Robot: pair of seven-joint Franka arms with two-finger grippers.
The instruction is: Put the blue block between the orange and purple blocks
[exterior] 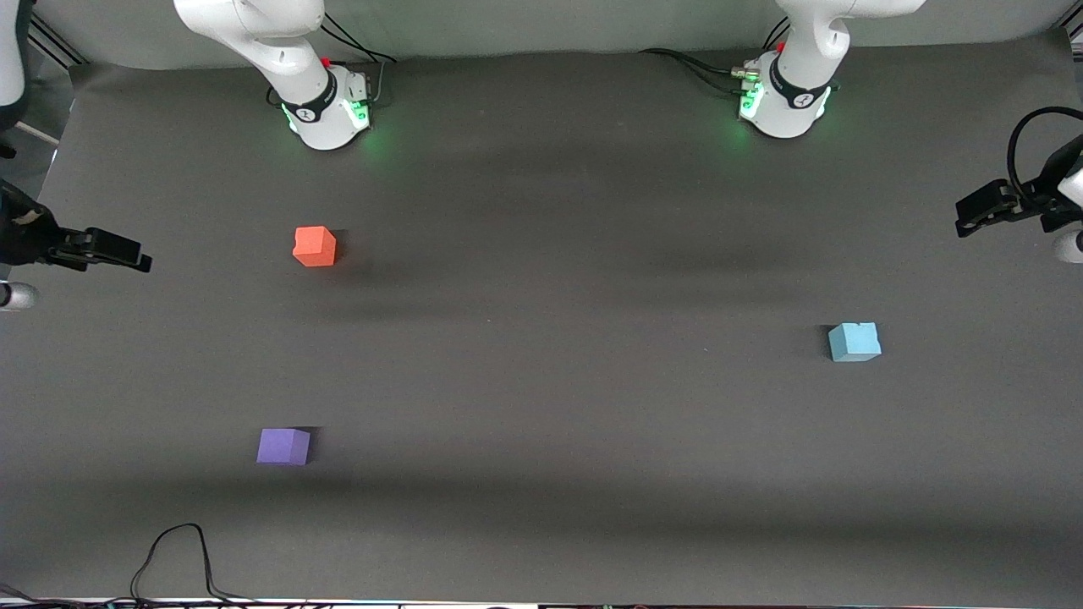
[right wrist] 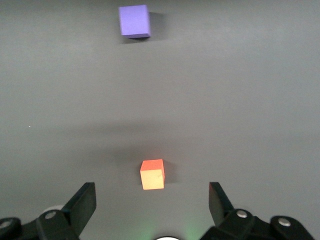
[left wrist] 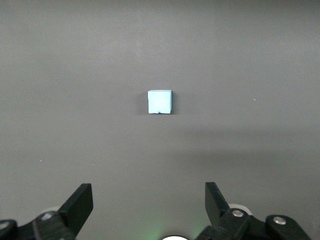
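Left gripper (left wrist: 149,212) was wide open, empty, blue block (left wrist: 160,102) ahead of its jaws. Right gripper (right wrist: 152,212) likewise, orange block (right wrist: 152,174) just ahead, purple block (right wrist: 134,21) further on.

Lighting is even and moderate, diffuse from overhead; the dark grey worktop (exterior: 541,381) is matte and shows no glare. Broad soft shadow bands cross it in the front view. The orange block (exterior: 315,246), purple block (exterior: 283,446) and blue block (exterior: 854,342) each cast a short, soft-edged shadow to one side. Green indicator lamps at both arm bases spill a faint green glow onto the worktop beside them, and a green tint shows at the lower edge of both wrist views. Blocks are sharp in all views. The fingers (left wrist: 80,205) in the wrist views are dark, with little surface detail.
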